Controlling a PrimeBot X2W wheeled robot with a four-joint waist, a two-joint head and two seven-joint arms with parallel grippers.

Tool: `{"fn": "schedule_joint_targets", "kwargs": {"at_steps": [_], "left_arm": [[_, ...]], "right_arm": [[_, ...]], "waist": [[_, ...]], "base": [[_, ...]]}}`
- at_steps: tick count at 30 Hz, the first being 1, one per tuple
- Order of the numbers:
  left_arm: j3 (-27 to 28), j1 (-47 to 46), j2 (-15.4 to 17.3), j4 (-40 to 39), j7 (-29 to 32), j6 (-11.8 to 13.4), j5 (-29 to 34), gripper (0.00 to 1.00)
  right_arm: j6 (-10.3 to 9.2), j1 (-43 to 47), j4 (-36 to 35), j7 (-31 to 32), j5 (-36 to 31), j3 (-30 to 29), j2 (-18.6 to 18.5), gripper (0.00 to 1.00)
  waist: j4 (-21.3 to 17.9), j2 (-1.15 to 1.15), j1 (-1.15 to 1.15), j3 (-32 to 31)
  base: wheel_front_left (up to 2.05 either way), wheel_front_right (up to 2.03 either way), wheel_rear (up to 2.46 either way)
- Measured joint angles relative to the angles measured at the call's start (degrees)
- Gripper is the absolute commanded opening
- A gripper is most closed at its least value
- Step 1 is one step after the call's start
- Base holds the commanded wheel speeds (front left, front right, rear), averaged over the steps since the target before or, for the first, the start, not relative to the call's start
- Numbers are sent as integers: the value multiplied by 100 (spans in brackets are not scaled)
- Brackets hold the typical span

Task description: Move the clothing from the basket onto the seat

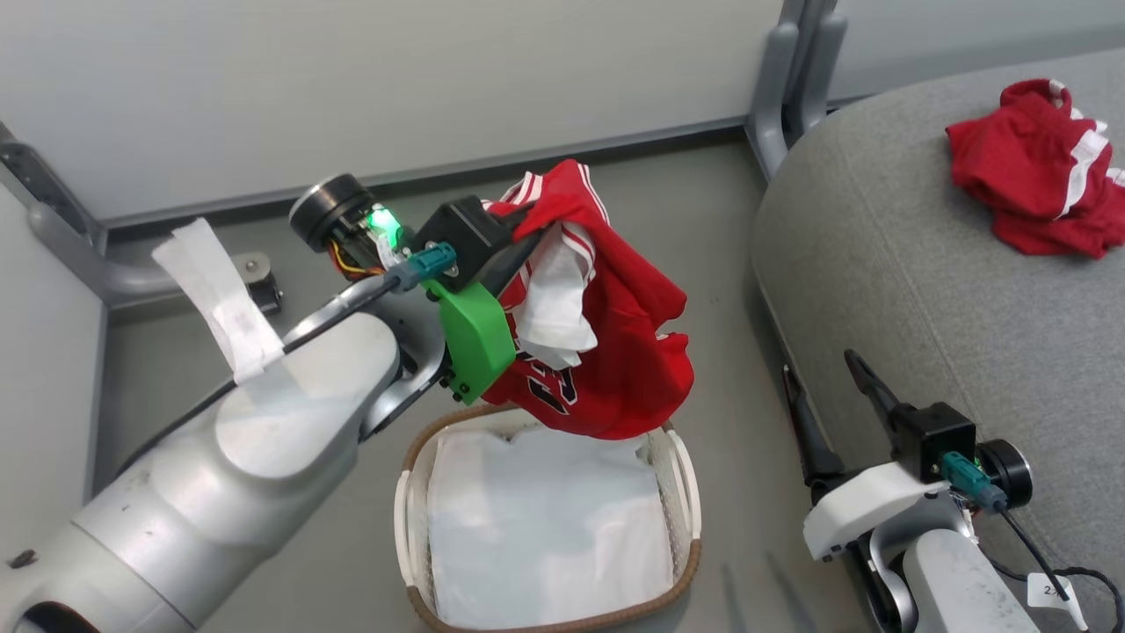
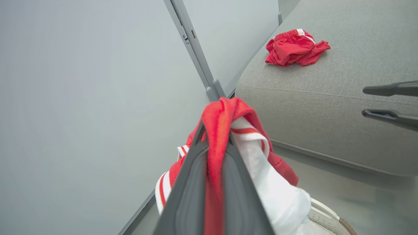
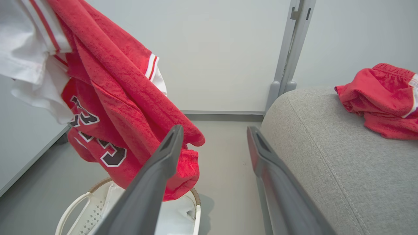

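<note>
A red jersey (image 1: 628, 343) with white trim and a number patch hangs in the air above the basket (image 1: 681, 492), pinched at its top by my left gripper (image 1: 532, 230), which is shut on the fabric (image 2: 217, 130). The jersey (image 3: 114, 85) droops to just over the basket's far rim. The cream basket (image 3: 78, 209) with a brown woven rim holds a white liner (image 1: 545, 527). A second crumpled red garment (image 1: 1037, 171) lies on the grey seat (image 1: 923, 264) at the right. My right gripper (image 1: 826, 396) stands open beside the seat's edge, holding nothing.
Pale partition walls with grey metal posts (image 1: 791, 79) stand behind the basket and seat. Grey floor (image 1: 729, 290) lies between basket and seat. The seat's broad surface (image 2: 352, 49) spreads beyond the lying garment (image 2: 294, 47). White tape (image 1: 233, 308) is wrapped on my left forearm.
</note>
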Motion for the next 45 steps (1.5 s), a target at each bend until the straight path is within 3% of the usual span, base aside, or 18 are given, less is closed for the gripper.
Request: {"fn": "schedule_joint_targets", "kwargs": {"at_steps": [6,11,21,34,35,37,38,45], "left_arm": [[18,-369,205,-224,125,0,-145,0],[-4,-505,275,-277,208,0,-221,0],[-157,-674,143,-486,264,-1,-265,0],[-441,-924,-159,-734,196,-1,-309,0],[-476,-932,-181,-742,176,-1,-323,0],[-531,-944,-201,-754,125,-1,-378,0],[-550,-953,-193,-754,101,-1,-414,0],[-571,-853,36,-426,-33,1,-656,0]], "right_arm": [[0,-76,-33,0,9,264,1,100],[0,-380,12,0,20,847,1,100],[0,-1172,493,0,171,2128,2,100],[0,-2064,1629,0,322,2528,0,100],[0,-2096,1708,0,349,2540,0,66],[0,-2152,1786,0,428,2560,-3,26],[0,-2177,1823,0,453,2591,-3,0],[0,-2247,1852,0,593,2683,-1,0]], "waist": [[35,0,0,-444],[34,0,0,-587],[208,0,0,-638],[488,0,0,-667],[511,0,0,-667],[546,0,0,-665],[562,0,0,-664],[577,0,0,-671]], "base": [[0,0,0],[0,0,0],[0,0,0],[0,0,0],[0,0,0],[0,0,0],[0,0,0],[0,0,0]]}}
